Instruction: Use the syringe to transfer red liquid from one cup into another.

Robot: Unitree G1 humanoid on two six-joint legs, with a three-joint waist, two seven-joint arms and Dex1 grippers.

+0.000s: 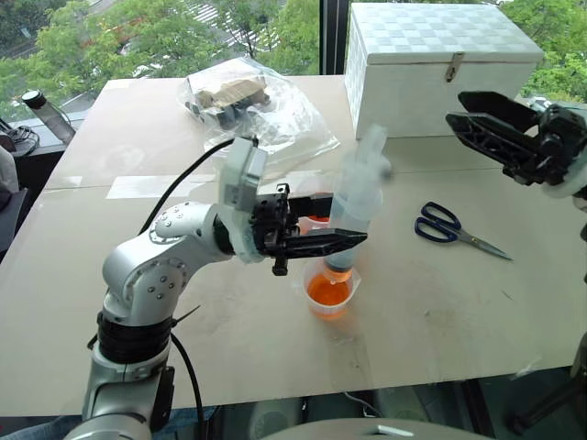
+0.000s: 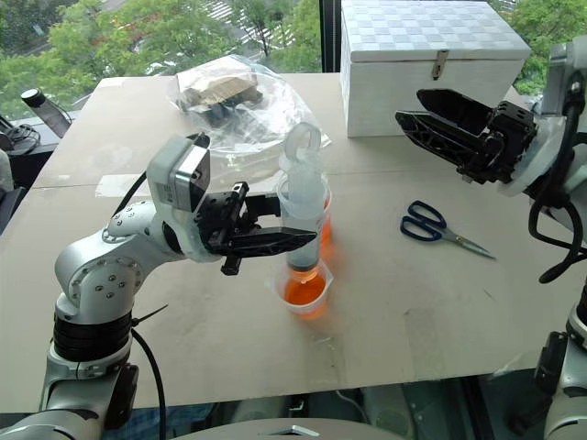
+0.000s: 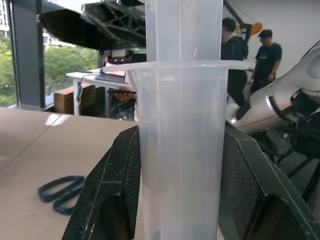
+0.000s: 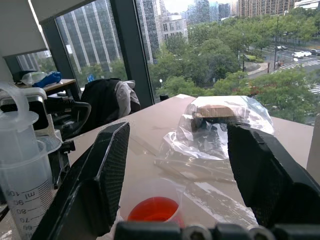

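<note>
My left gripper point(image 1: 344, 222) is shut on the barrel of the syringe point(image 1: 356, 197), which it holds upright over the table. The barrel point(image 3: 182, 150) looks clear between the two black fingers point(image 3: 112, 190). The syringe's lower end reaches into the mouth of the shorter cup point(image 1: 330, 293), which holds red liquid point(image 1: 328, 291). Whether the tip touches the liquid I cannot tell. The taller cup point(image 2: 324, 225), also with red liquid, stands just behind, partly hidden by the syringe. My right gripper point(image 1: 456, 108) hangs open and empty, up at the right, apart from the syringe.
Blue-handled scissors point(image 1: 454, 227) lie on the table to the right of the cups. A white box point(image 1: 440, 64) stands at the back right, a crumpled plastic bag point(image 1: 248, 101) at the back middle and a bottle point(image 1: 46, 115) beyond the far left edge.
</note>
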